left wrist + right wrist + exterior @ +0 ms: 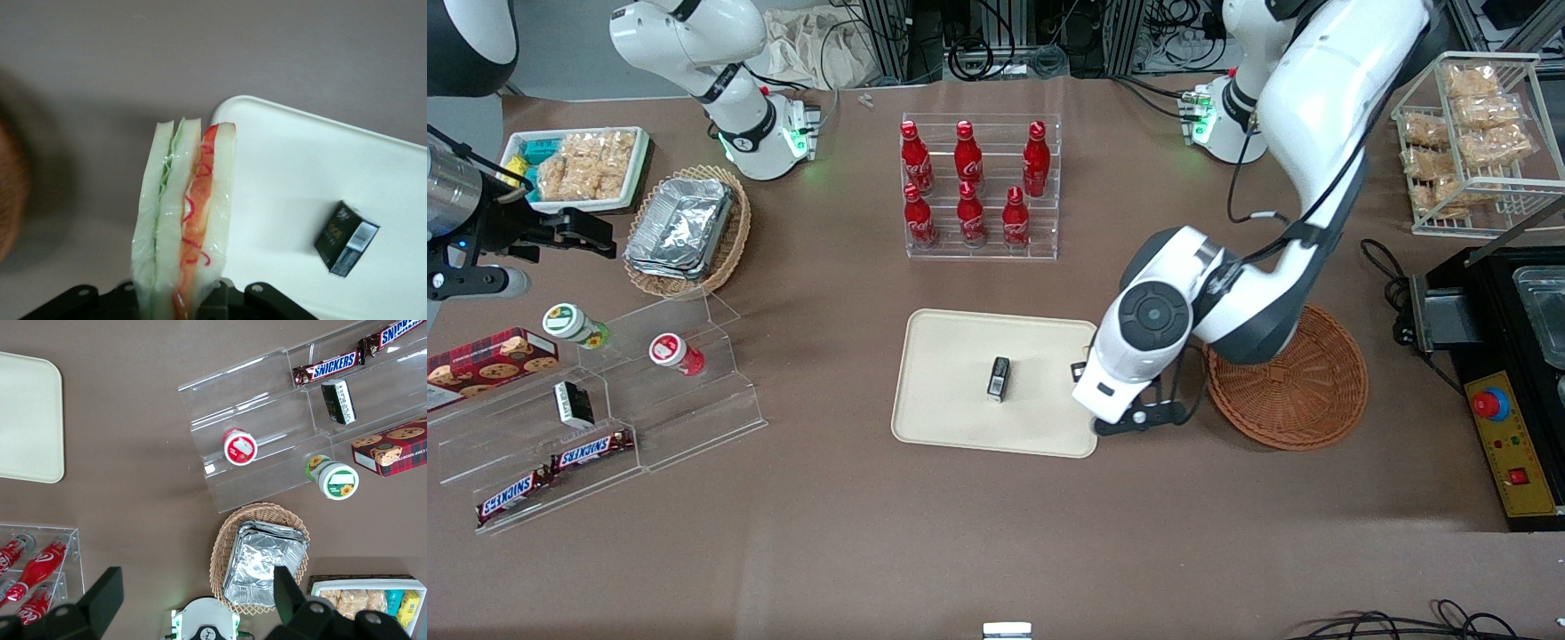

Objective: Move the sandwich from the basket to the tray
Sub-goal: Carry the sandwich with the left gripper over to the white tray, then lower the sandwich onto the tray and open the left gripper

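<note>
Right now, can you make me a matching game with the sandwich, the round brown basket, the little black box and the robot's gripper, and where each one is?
Things:
1. sandwich
2. basket
3. small black box
4. gripper

Places or states:
A. lying on the cream tray
B. shut on the food, above the tray's edge nearest the basket
C. on the table beside the tray, nothing visible in it
D. held up in the air, off the table

Pairs: 1-D, 2-C, 3-A, 4-B

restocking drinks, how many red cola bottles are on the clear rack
6 red cola bottles on the clear rack: three on its upper step, three on its lower, nearer the tray. None seem hidden.
</note>
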`<state>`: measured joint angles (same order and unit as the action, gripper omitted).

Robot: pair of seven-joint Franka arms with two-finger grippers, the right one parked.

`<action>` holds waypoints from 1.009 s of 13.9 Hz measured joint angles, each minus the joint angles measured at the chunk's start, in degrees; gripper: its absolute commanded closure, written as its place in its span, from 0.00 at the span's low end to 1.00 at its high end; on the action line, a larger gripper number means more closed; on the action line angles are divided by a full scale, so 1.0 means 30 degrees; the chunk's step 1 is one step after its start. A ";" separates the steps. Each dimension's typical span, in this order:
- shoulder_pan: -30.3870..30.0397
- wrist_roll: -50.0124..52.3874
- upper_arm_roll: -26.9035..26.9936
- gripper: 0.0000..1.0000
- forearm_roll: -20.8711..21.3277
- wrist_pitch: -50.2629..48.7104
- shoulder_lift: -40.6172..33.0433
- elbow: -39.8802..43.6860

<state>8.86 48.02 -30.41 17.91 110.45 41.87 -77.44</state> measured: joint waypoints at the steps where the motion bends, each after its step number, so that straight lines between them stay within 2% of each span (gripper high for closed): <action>1: 0.0185 -0.0285 0.0000 1.00 0.0015 0.0665 0.0693 0.0010; 4: 0.0417 -0.1200 0.0005 1.00 0.0063 0.1764 0.2312 0.0092; 8: 0.0740 -0.1613 0.0003 1.00 0.0549 0.1931 0.2948 0.0194; 9: 0.0788 -0.1618 0.0002 0.96 0.0602 0.2005 0.3078 0.0197; 11: 0.0817 -0.1646 0.0003 0.63 0.0645 0.2221 0.3353 0.0218; 12: 0.0816 -0.1674 0.0008 0.18 0.0659 0.2375 0.3475 0.0238; 13: 0.0816 -0.1685 0.0015 0.00 0.0663 0.2567 0.3598 0.0264; 14: 0.0817 -0.1686 0.0017 0.00 0.0665 0.2760 0.3705 0.0309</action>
<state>11.31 42.96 -30.36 19.91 118.73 52.98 -76.51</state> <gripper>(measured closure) 0.767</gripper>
